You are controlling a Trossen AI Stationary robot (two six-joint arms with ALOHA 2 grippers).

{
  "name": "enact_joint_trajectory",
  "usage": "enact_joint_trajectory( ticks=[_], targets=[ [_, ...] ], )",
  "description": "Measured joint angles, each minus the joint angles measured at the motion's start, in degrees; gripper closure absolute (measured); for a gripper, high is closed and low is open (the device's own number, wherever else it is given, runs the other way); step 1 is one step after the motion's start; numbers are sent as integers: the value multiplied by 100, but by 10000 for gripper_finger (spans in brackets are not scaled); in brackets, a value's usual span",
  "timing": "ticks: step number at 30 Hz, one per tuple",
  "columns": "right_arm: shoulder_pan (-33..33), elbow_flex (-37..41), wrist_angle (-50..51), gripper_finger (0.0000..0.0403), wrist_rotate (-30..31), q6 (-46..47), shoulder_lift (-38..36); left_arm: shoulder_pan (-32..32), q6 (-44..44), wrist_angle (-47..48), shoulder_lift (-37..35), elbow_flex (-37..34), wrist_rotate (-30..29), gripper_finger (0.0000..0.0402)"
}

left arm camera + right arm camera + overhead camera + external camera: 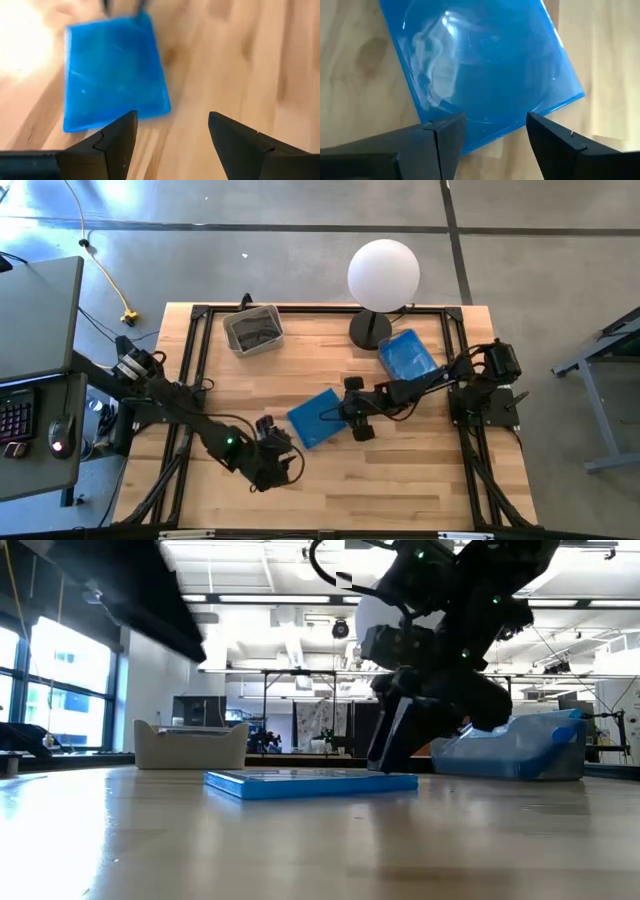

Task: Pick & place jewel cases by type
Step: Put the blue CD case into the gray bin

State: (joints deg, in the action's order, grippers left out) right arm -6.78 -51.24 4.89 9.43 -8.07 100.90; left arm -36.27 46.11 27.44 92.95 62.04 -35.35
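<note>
A blue case [317,417] lies flat on the wooden table [400,480], near its middle. In the high view its long axis runs on a slant, from the near left up toward the far right, so its corners rather than its edges face the table's sides. The right gripper [352,416] hangs just over the case's right-hand edge with its fingers spread and nothing between them (the right wrist view shows the case's edge crossing the gap between the two tips). The left gripper [275,442] is held up above the table beside the case's near-left corner, also partly open and empty.

Another blue case rests in the right bin [408,356] at the far side. The left bin [252,330], at the far left, holds dark cases. A round white lamp [383,275] stands between the bins.

The tabletop is pale planking in a black frame. Beyond it lies a grey floor with a yellow cable [100,270], and a desk [35,370] at the left.
</note>
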Motion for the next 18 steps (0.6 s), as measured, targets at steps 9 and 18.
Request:
enact_joint_trajectory(
  ticks=[9, 18],
  targets=[
    [-29, 0, -60, 199, -1617, 1205, 2, 180, 1141, -29, 82, 13, -660, 160],
    [-815, 0, -1096, 199, -1932, -487, -32, 300, 1241, 102, 371, 17, -412, 160]
  ],
)
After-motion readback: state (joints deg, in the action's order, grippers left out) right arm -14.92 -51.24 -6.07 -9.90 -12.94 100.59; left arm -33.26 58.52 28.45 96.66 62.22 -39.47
